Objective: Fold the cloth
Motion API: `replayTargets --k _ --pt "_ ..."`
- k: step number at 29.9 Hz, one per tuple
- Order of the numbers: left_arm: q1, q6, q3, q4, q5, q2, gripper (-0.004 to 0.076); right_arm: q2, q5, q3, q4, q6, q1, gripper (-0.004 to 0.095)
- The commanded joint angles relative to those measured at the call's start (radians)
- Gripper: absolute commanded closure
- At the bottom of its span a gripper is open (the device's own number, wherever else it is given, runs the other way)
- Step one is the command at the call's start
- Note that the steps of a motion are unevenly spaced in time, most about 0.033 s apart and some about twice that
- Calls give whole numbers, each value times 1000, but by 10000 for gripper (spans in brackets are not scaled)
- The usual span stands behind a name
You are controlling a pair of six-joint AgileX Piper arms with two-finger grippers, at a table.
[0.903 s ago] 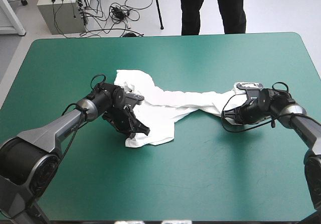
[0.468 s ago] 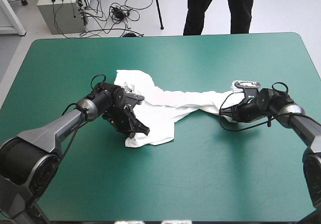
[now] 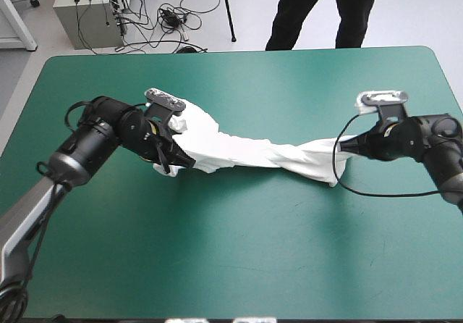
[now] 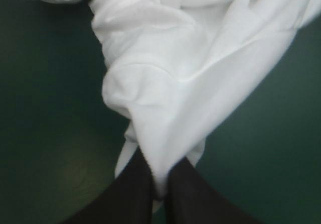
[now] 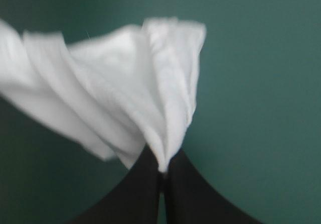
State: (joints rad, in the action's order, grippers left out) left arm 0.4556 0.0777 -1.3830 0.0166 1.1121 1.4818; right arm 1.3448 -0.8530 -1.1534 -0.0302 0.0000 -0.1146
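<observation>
— Across the middle of the bench [image 3: 253,250], what is there?

— The T-shirt [image 3: 239,153], white, pulled into a long twisted band from left to right. It has one end at each gripper, and a loose bunch sits on the far side of its left end.

— How do the fingers stand on the left?

— The left gripper [image 3: 176,161] is clenched on the cloth. From the wrist, its black fingers [image 4: 138,194] meet in a point, with a fold of the T-shirt [image 4: 175,83] pinched between them and the rest fanning out ahead over the cover.

— And on the right?

— The same. The right gripper [image 3: 347,146] is at the band's right end, and from its own wrist the gripper [image 5: 161,176] pinches a gathered corner of the T-shirt [image 5: 125,83]. A short flap hangs on the near side of it.

— Does the middle of the band touch the cover?

— I cannot tell. It casts a shadow along its near edge.

— What about the surface?

— It is a plain teal-green cover with rounded corners. Beyond the far left corner is a pale floor with a grey box [image 3: 87,15] and a tangle of black cables [image 3: 170,19].
</observation>
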Motion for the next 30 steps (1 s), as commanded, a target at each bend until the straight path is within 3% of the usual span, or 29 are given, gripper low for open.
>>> replayTargets --k 1,5,14,20,30 --pt "2 -1 -70 73 29 -136 733 -88 25 -163 65 31 6 925" --pt "2 -3 -138 164 45 -247 733 -99 -15 -361 175 87 6 925" --pt "2 4 -394 154 52 -418 733 -101 -132 -772 143 41 6 925" --pt "2 9 -568 125 171 -442 733 -158 -149 -817 65 0 6 925" --pt "2 54 -752 -47 175 -450 733 -321 -153 -816 -68 -39 4 925"
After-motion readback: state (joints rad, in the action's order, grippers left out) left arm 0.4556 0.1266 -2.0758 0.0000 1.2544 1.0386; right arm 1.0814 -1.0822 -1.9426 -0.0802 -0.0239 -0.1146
